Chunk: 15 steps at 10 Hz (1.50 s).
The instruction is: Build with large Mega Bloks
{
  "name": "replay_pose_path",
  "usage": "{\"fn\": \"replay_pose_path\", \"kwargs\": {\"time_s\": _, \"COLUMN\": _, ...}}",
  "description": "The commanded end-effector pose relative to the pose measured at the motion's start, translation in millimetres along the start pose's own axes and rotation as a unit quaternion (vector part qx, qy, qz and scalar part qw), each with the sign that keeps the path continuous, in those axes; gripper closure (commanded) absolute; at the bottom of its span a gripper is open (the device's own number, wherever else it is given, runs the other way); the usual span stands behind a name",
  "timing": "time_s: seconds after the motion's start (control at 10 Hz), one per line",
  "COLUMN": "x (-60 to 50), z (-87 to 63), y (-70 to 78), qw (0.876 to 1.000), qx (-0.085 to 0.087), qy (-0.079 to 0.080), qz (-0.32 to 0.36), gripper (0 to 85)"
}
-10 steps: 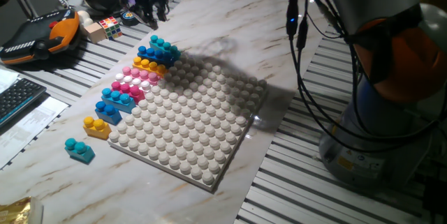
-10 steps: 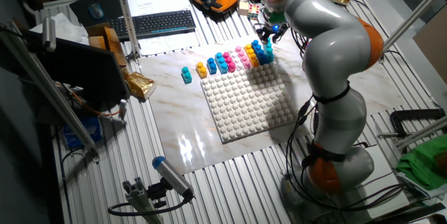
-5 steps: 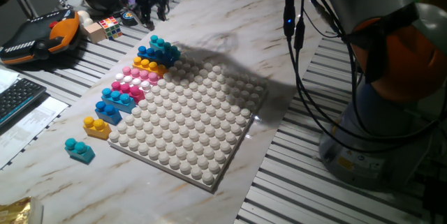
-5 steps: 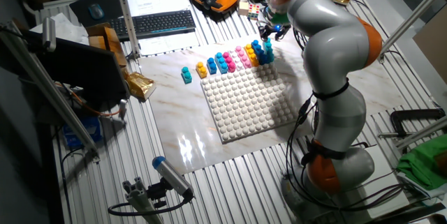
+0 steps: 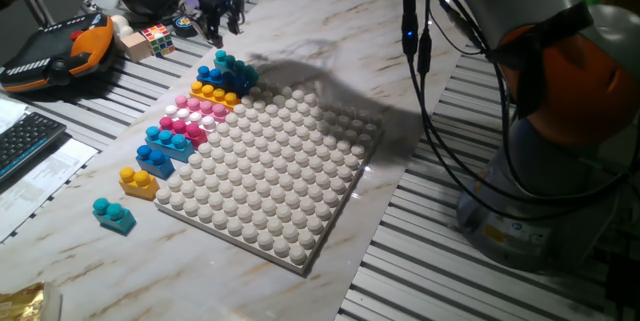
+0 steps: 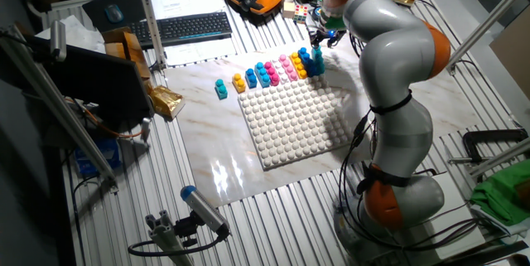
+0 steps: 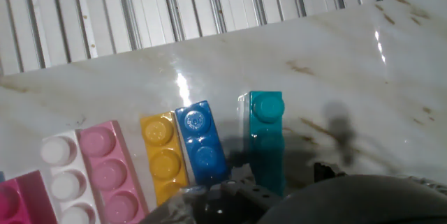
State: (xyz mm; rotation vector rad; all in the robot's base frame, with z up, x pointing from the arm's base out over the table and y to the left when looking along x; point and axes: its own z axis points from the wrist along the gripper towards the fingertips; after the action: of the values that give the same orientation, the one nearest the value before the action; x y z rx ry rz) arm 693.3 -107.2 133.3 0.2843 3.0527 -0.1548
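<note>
Chunky plastic Mega Bloks point(image 5: 190, 111) in teal, blue, yellow and pink line the far-left edge of the white studded square baseplate point(image 5: 275, 171) on my marble bench point(image 5: 400, 51). A lone teal brick point(image 5: 113, 215) sits apart near the corner. My fingers point(image 5: 216, 23) hang just beyond the row's teal-and-blue end; they are partly apart.

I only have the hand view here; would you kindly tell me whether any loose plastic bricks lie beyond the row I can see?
Observer: Yes, a lone teal two-stud brick sits on the marble table, apart from the white studded baseplate.
Operator: Is anything between it and my row?
Observer: A yellow two-stud brick lies beside the baseplate's edge, then blue bricks.
Operator: And where is the gripper?
Observer: The gripper hovers past the teal-topped stack, toward a small multicoloured puzzle cube; it is partly open.
</note>
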Motion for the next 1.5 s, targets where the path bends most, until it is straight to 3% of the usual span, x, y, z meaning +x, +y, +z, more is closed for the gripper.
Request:
{"fn": "replay_pose_path", "kwargs": {"time_s": 0.0, "x": -0.2, "z": 4.2, "y": 1.9, "qw": 1.000, "qx": 0.005, "qy": -0.001, "qz": -0.002, "gripper": 34.7}}
{"fn": "replay_pose_path", "kwargs": {"time_s": 0.2, "x": -1.1, "z": 16.9, "y": 2.1, "qw": 1.000, "qx": 0.011, "qy": -0.002, "qz": -0.006, "gripper": 33.3}}
{"fn": "replay_pose_path", "kwargs": {"time_s": 0.7, "x": 3.2, "z": 43.1, "y": -5.7, "qw": 1.000, "qx": 0.000, "qy": -0.010, "qz": -0.007, "gripper": 32.0}}
{"fn": "replay_pose_path", "kwargs": {"time_s": 0.9, "x": 4.6, "z": 48.4, "y": -7.5, "qw": 1.000, "qx": -0.009, "qy": -0.008, "qz": -0.004, "gripper": 31.7}}
{"fn": "replay_pose_path", "kwargs": {"time_s": 1.4, "x": 6.4, "z": 53.2, "y": -7.6, "qw": 1.000, "qx": -0.013, "qy": 0.002, "qz": 0.000, "gripper": 32.0}}
